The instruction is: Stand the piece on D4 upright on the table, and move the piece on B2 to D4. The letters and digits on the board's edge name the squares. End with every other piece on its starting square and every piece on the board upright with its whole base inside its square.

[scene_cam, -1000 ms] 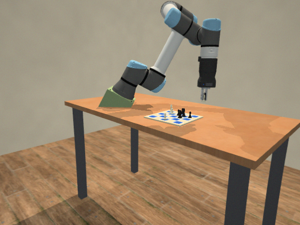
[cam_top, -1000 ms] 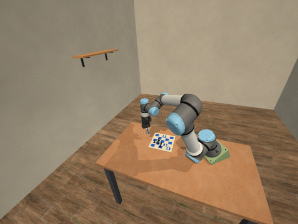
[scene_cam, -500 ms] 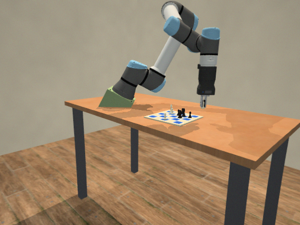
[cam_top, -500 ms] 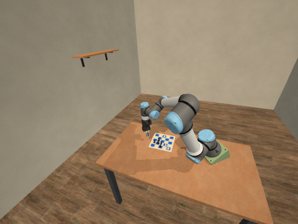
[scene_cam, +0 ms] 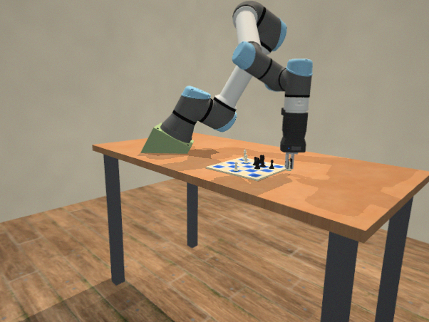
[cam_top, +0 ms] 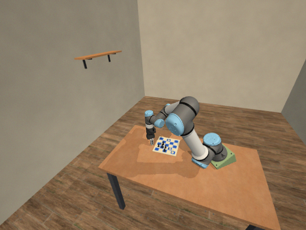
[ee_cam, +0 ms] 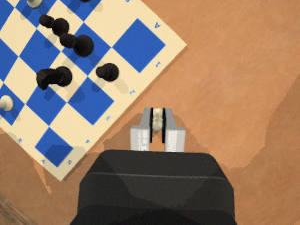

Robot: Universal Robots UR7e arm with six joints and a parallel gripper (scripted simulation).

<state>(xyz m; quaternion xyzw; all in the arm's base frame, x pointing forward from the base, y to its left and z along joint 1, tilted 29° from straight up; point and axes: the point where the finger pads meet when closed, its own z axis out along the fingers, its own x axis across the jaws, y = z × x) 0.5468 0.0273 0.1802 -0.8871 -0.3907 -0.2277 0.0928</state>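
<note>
The blue and cream chessboard lies on the wooden table and also shows in the exterior view and the wrist view. My gripper points straight down, off the board, just past its edge. It is shut on a small pale chess piece, held upright between the fingers. The gripper is very low over the table top; I cannot tell whether the piece's base touches the table.
The robot's green base sits on the table behind the board. The arm's elbow hangs over the board's far side. A wall shelf is far up on the left wall. The table's far edge is close to the board.
</note>
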